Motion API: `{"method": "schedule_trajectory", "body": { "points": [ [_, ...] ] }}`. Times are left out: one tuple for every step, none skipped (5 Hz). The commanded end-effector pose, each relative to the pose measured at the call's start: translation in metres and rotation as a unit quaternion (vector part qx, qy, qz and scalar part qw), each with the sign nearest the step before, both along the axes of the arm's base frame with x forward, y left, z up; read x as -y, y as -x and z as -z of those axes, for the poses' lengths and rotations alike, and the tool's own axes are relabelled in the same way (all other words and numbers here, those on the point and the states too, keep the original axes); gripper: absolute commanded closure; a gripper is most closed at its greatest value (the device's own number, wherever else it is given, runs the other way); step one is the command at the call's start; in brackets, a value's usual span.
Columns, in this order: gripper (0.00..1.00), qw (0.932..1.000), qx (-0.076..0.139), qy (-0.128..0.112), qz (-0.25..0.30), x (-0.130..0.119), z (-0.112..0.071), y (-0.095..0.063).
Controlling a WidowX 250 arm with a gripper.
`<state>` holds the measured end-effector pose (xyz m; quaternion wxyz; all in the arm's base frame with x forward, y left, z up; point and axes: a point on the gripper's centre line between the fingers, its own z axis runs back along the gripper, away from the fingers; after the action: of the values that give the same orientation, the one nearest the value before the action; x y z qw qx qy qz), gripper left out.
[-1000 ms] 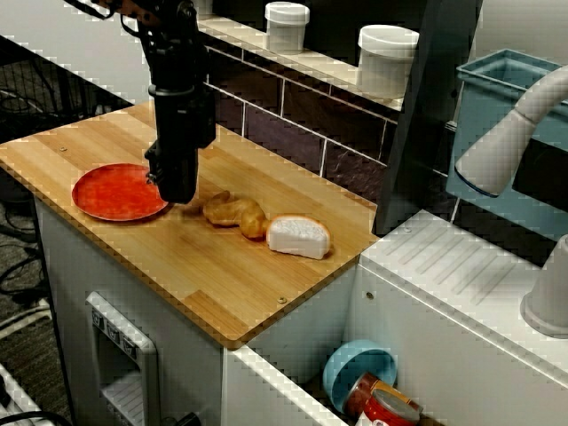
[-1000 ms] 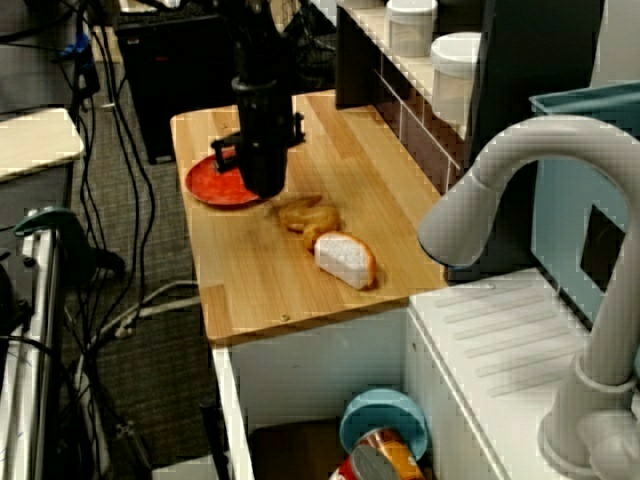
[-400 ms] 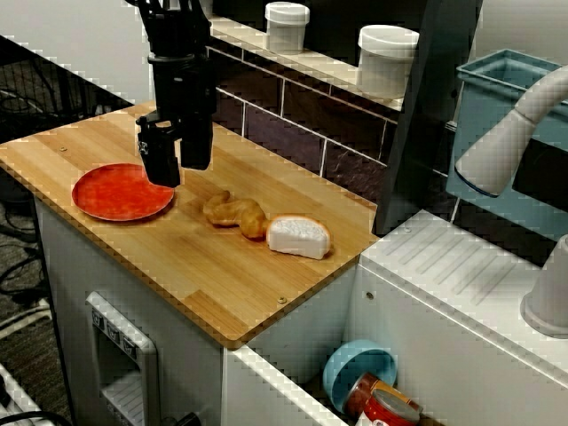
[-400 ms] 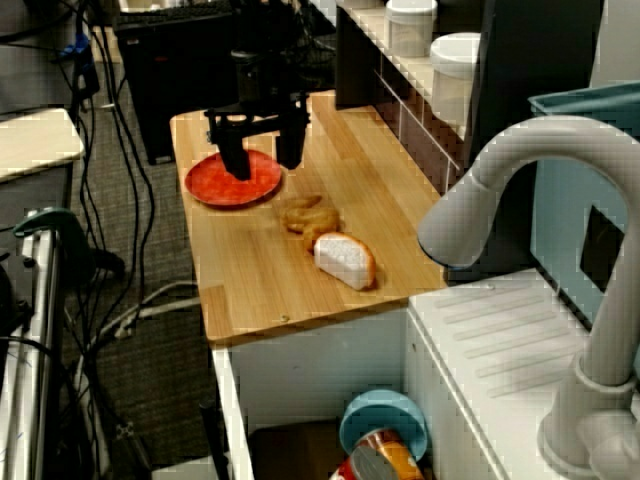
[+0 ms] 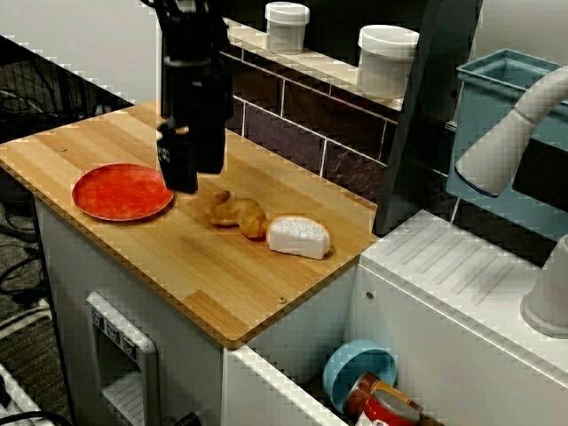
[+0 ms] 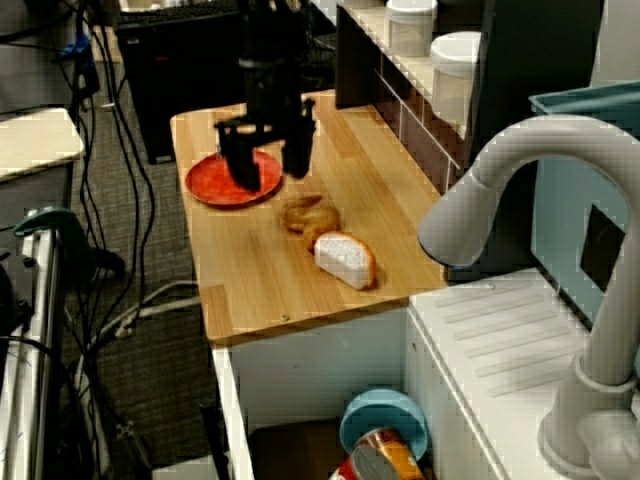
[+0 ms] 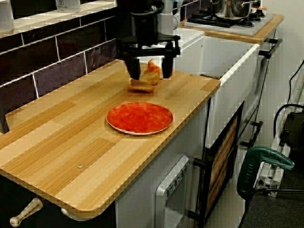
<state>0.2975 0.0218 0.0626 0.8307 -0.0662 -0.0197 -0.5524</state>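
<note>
Fingers spread wide and empty: my gripper [image 5: 193,177] hangs above the bench [image 5: 177,266], over the gap between the red plate [image 5: 122,192] on the left and the golden-brown pastry [image 5: 232,211] just right of it. The pastry lies on the bare wood, its right end touching a white-topped piece of bread [image 5: 299,237]. In the view from the plate end, my gripper [image 7: 151,71] seems to frame the pastry [image 7: 147,78] between its two fingers. The front view shows me a little to its left and clear of it. To take it cleanly, I judge I should centre over its thickest part and set the fingers across its short width. Then I should come straight down without nudging the bread or the plate rim. It looks soft and lumpy, so a gentle close low on its sides would serve better than a hard pinch.
</note>
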Motion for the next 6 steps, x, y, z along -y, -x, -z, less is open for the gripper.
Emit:
{"method": "schedule_trajectory", "body": {
  "points": [
    [0.00,0.9979,0.026,0.013,-0.057,0.027,-0.017,0.010],
    [0.00,0.9977,0.023,0.013,-0.062,0.033,-0.013,0.010],
    [0.00,0.9974,0.025,0.015,-0.066,0.033,-0.017,0.004],
    [0.00,0.9965,0.029,0.019,-0.076,0.030,-0.020,-0.003],
    [0.00,0.9944,0.051,0.004,-0.093,0.028,-0.022,-0.008],
    [0.00,0.9936,0.069,0.006,-0.090,0.024,-0.025,-0.012]
  ]
}}
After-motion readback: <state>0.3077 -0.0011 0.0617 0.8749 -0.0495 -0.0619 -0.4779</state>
